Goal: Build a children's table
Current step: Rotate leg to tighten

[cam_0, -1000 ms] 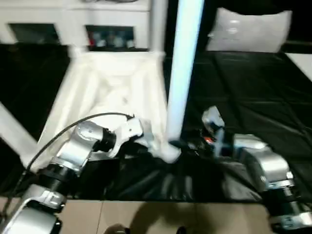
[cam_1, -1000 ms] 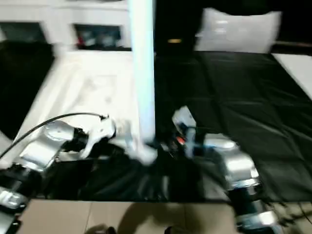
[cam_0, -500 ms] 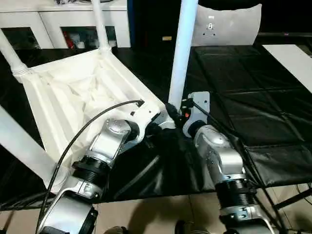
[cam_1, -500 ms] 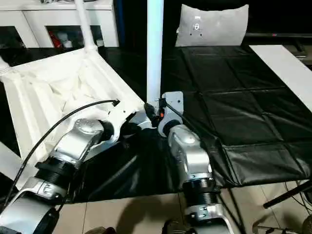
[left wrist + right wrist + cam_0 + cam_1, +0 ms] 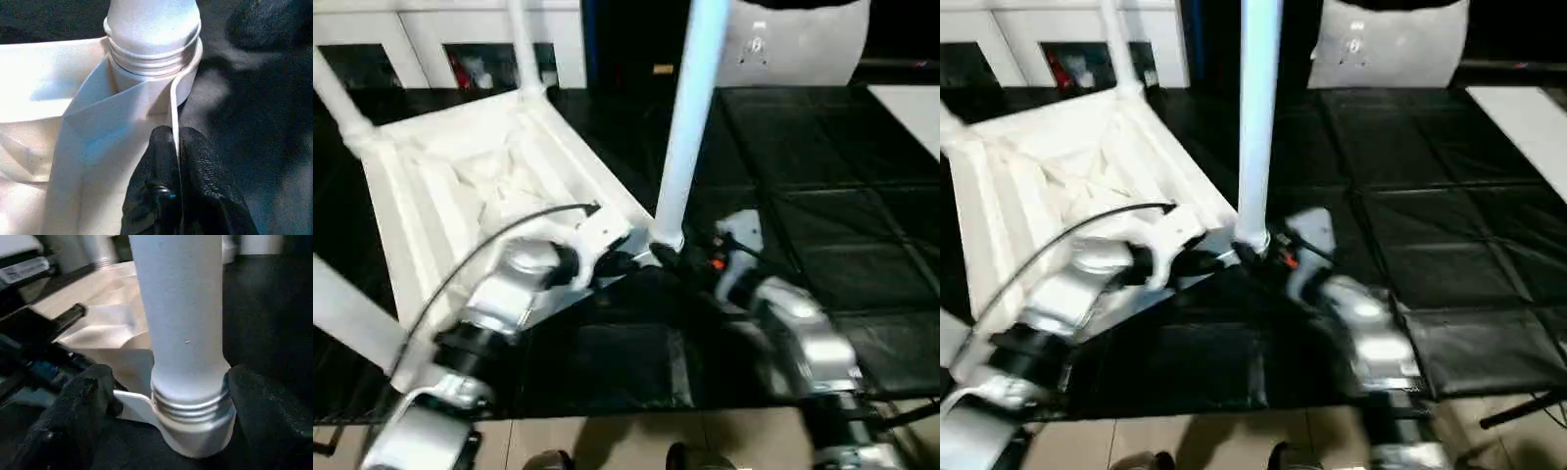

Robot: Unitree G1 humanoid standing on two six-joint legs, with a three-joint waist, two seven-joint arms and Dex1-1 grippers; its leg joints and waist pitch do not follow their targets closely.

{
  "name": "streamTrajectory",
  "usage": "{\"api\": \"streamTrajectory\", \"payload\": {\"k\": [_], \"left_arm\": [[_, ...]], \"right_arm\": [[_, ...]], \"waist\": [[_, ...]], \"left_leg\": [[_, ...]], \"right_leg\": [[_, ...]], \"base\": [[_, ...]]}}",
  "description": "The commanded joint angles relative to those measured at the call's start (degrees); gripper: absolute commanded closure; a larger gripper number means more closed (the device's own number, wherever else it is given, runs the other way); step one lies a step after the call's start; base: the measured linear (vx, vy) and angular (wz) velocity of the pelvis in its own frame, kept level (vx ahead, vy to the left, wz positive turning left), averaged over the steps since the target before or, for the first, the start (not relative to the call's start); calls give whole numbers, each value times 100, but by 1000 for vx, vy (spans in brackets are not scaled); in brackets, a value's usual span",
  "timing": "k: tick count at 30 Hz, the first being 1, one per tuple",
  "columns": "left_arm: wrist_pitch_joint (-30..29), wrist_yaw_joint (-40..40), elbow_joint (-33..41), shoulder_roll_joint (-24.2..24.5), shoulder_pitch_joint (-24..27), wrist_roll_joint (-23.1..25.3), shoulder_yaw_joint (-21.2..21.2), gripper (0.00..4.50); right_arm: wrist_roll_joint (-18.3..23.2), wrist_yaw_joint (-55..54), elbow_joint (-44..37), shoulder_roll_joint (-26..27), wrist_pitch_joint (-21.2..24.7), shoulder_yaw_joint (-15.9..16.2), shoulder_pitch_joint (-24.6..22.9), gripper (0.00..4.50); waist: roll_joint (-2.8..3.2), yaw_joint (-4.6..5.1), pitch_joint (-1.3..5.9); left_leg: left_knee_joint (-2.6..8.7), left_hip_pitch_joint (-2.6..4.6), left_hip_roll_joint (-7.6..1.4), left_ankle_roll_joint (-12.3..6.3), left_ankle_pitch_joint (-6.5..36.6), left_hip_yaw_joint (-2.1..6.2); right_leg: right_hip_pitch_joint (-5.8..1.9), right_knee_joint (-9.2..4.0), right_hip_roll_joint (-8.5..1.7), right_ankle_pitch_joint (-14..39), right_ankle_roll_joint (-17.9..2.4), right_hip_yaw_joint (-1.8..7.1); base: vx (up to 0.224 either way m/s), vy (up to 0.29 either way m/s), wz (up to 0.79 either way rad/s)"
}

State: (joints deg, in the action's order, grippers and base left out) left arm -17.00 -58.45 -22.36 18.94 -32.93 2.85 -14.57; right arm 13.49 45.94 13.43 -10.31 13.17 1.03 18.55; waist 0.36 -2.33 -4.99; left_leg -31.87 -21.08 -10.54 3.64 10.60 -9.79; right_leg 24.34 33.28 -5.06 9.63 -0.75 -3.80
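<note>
While the white plastic rectangular table top with ribbed underside (image 5: pixel 480 186) lay upside down on the black mat (image 5: pixel 822 186), filling the left half of the head view, the long tapered white tube leg (image 5: pixel 683 127) stood upright in the round corner socket (image 5: pixel 193 423) at centre frame. The left gripper (image 5: pixel 177 161) was pinched narrow on the thin rim of the top, just beside that socket. The right gripper (image 5: pixel 161 406) had its jaws wide, one black finger (image 5: pixel 80 401) on each side of the leg's base & not pressing it.

To do this step well, in my judgement: keep the left pinch firm so the top does not slide, take the leg low near the thread rings, turn w/o tilting it, and check it sits straight before letting go.

Materials: the leg was smooth, matte, round, w/ ridged rings at the base. The top's underside showed thin ribs. The mat looked like soft, quilted, slightly shiny leatherette. Two more legs (image 5: pixel 524 44) rose at upper left.
</note>
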Motion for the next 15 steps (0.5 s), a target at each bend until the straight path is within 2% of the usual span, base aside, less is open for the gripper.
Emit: {"api": "streamTrajectory", "payload": {"k": [1, 3, 4, 5, 6, 8, 9, 10, 11, 12, 15], "left_arm": [[387, -686, 60, 149, 143, -126, -293, 450], [678, -1173, 43, 432, 167, -202, -372, 450], [678, -1173, 43, 432, 167, -202, -372, 450], [829, -1453, 27, 568, 168, -278, -397, 450], [893, -1748, 17, 680, 158, -356, -415, 450], [939, -1985, 25, 764, 152, -405, -446, 450], [966, -2129, 23, 816, 144, -426, -476, 450], [1011, -2232, 13, 850, 131, -437, -504, 450], [1064, -2383, -6, 892, 116, -469, -538, 450], [1074, -2463, -16, 913, 103, -486, -558, 450], [1136, -2632, -29, 959, 73, -515, -616, 450]], "right_arm": [[141, 555, -146, -231, -28, 148, 68, 14], [260, 1102, -147, -550, 1, 253, 122, 6], [260, 1102, -147, -550, 1, 253, 122, 6], [336, 1404, -136, -712, 38, 301, 162, 6], [418, 1786, -111, -871, 86, 360, 218, 6], [478, 2058, -97, -966, 136, 409, 263, 6], [525, 2268, -92, -1035, 194, 458, 294, 6], [537, 2412, -74, -1082, 203, 501, 321, 6], [569, 2613, -37, -1148, 230, 568, 364, 33], [590, 2740, -14, -1189, 257, 610, 397, 33], [653, 3080, 64, -1283, 354, 754, 503, 65]], "waist": [[-39, -46, 434], [-30, -58, 412], [-31, -68, 404], [-22, -86, 387], [-73, -99, 386], [-26, -127, 365], [-52, -132, 366], [-63, -142, 372], [-68, -153, 387], [-76, -162, 394], [-75, -193, 398]], "left_leg": [[209, 10, -194, -1073, 45, -2], [223, 38, -231, -979, 305, -9], [226, 35, -234, -915, 409, -12], [246, 50, -244, -782, 609, -15], [261, 60, -250, -677, 759, -17], [277, 76, -270, -547, 892, -23], [280, 90, -282, -480, 970, -28], [281, 102, -280, -458, 996, -29], [271, 82, -275, -458, 926, -27], [262, 66, -272, -474, 834, -26], [243, 62, -269, -475, 819, -32]], "right_leg": [[-421, -196, -317, -261, -1725, 245], [-392, -228, -293, 165, -1695, 235], [-394, -233, -295, 315, -1667, 238], [-377, -256, -295, 593, -1625, 245], [-385, -267, -297, 825, -1574, 247], [-357, -278, -292, 1038, -1517, 249], [-349, -283, -292, 1084, -1499, 252], [-350, -276, -290, 1092, -1508, 251], [-372, -255, -301, 1016, -1512, 250], [-375, -231, -302, 926, -1530, 246], [-364, -225, -316, 934, -1537, 253]], "base": [[0, 0, 0], [0, 0, 0], [0, 0, 0], [0, 0, 0], [0, 0, 0], [0, 0, 0], [0, 0, 0], [0, 0, 0], [0, 0, 0], [0, 0, 0], [0, 0, 0]]}}
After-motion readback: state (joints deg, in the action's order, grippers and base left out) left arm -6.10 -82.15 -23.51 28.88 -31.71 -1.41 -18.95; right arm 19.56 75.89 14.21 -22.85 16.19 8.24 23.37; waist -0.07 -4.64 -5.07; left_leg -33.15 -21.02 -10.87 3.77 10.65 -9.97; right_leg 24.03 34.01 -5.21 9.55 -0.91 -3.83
